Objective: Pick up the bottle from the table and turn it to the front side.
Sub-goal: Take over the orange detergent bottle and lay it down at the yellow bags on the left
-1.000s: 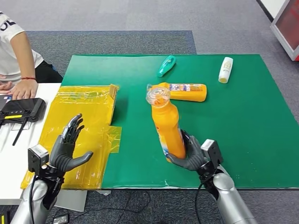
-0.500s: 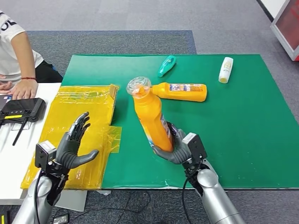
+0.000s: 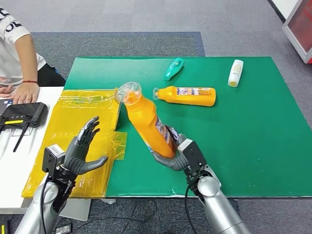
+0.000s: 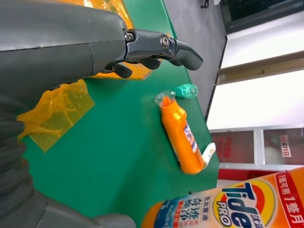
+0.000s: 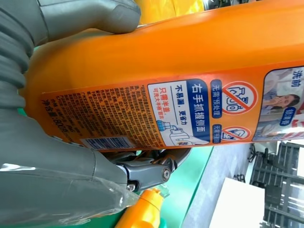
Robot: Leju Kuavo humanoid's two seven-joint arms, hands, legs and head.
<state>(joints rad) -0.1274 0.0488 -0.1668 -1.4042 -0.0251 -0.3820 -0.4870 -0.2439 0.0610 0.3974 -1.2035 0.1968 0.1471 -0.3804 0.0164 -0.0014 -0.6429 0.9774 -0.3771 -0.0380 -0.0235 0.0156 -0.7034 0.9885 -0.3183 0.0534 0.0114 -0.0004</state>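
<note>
Green surface (image 3: 239, 146): near its front edge our right hand (image 3: 176, 155), fingers clamped, holds the orange bottle (image 3: 147, 122) tilted; left hand (image 3: 79, 151) open, fingers apart. Low grip, so it could slip or tip

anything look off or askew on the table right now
The crumpled yellow plastic sheet lies wrinkled, overlapping the green mat. A second orange detergent bottle lies on its side. The held orange bottle tilts in the right hand.

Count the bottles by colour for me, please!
Orange plastic detergent bottles: 2, one held tilted in the right hand, one lying on the green mat
Teal plastic bottle: 1
White plastic bottle: 1
Total: 4
</note>
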